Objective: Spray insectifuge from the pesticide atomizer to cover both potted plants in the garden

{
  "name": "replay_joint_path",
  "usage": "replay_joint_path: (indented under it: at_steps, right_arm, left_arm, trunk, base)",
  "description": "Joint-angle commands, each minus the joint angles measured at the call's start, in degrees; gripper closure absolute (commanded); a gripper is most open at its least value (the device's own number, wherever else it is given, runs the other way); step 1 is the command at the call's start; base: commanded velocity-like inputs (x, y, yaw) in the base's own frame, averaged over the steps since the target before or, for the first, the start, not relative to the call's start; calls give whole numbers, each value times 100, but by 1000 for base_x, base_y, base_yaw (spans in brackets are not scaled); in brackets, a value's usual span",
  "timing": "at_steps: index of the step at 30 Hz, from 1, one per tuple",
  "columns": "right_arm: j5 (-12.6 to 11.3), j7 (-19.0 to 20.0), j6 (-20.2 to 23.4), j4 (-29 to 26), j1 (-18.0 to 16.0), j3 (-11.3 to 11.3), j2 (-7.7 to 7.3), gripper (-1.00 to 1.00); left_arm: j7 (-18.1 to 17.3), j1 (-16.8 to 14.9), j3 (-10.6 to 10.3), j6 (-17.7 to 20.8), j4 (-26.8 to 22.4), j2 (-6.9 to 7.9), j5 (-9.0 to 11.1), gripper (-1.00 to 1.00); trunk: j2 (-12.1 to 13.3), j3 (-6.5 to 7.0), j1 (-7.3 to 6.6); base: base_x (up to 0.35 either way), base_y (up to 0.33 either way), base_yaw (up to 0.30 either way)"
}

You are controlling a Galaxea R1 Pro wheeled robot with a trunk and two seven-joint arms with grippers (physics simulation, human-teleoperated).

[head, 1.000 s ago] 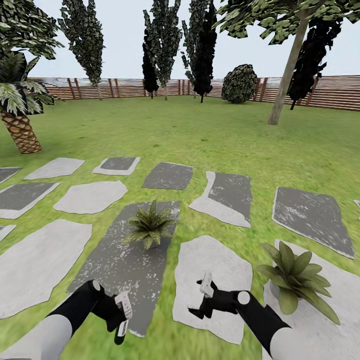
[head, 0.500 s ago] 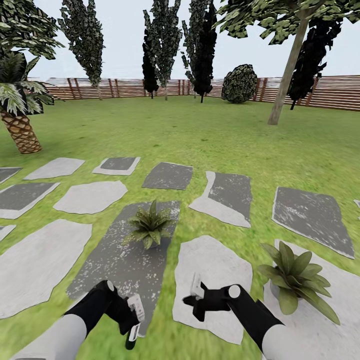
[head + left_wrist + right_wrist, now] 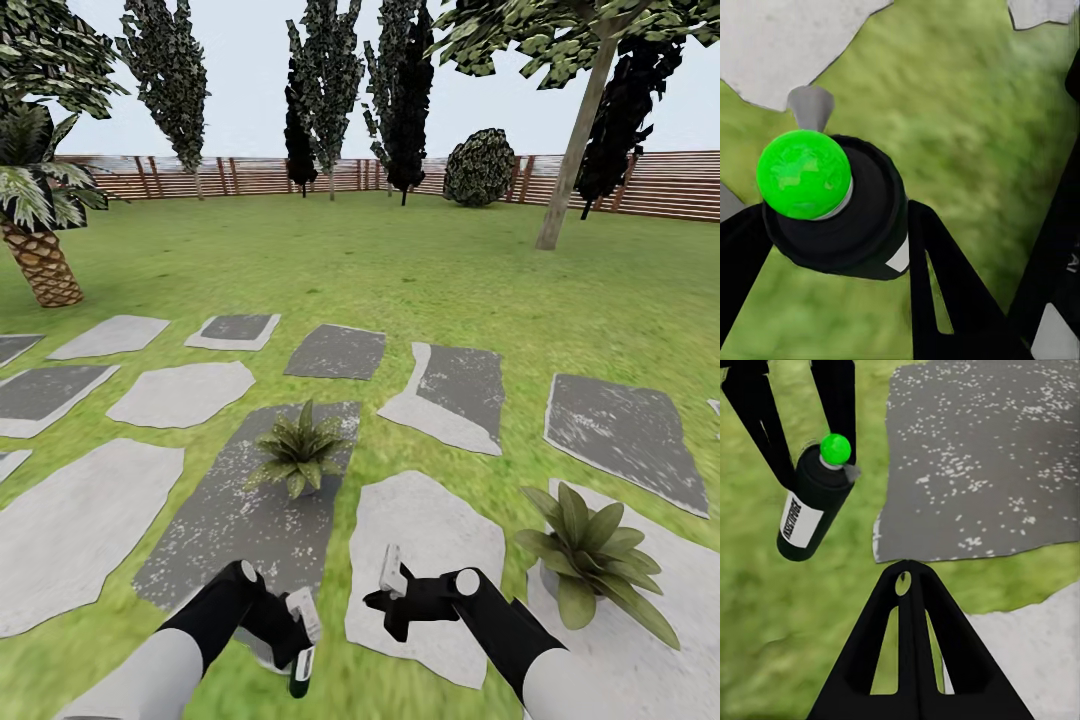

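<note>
We see our two arms entering the head view at seven and five o'clock: white rounded forearm shells giving way to matte black wrist sections. A small white round cap sits on the right wrist joint. The left end effector (image 3: 297, 640) and right end effector (image 3: 392, 578) have whitish blocks above the fingers; wrist views show black, triangular, slotted fingers (image 3: 907, 660).

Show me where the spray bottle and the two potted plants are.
pesticide atomizer (image 3: 810, 514): right wrist view, dark body by the label.
Left potted plant (image 3: 297, 455): head view, leaf rosette.
Right potted plant (image 3: 588, 560): head view, leaf rosette.
</note>
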Motion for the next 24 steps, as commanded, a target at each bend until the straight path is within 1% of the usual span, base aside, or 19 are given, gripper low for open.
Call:
replay_joint_path:
  at_steps: [1,4,5,7,10,20,22,24]
  right_arm:
    - [61,1,-49,-5,-3,-5,3,100]
    - [64,1,-49,-3,-3,-5,73,100]
    - [67,1,-49,2,-3,-5,119,100]
    - [69,1,-49,5,-3,-5,142,100]
    - [69,1,-49,7,-3,-5,153,100]
    - [78,1,-57,39,-3,2,153,100]
    - [78,1,-58,39,-3,2,153,100]
    - [78,1,-58,41,-3,3,153,100]
  left_arm:
    - [-29,-1,-2,60,-12,-23,-8,100]
    - [-28,1,-1,53,-12,-98,-3,100]
    - [-31,3,-1,24,-10,-124,-3,100]
    - [-29,6,-1,-107,-5,-139,1,100]
    - [-27,8,3,-298,-3,-153,11,100]
    - [-42,8,4,-377,-3,-180,23,100]
    - [-44,8,7,-629,-3,-195,34,100]
    - [-45,8,16,-858,9,-235,132,100]
  trunk:
    - [-2,-5,-1]
    - [-2,-5,-1]
    - [-2,-5,-1]
    - [-2,-5,-1]
    - [-2,-5,-1]
    - [-2,-5,-1]
    - [-2,-5,-1]
    - [-2,-5,-1]
  base:
    - [0,0,0]
    - [0,0,0]
    - [0,0,0]
    - [0,0,0]
    - [0,0,0]
    - [0,0,0]
    - [0,0,0]
    - [0,0,0]
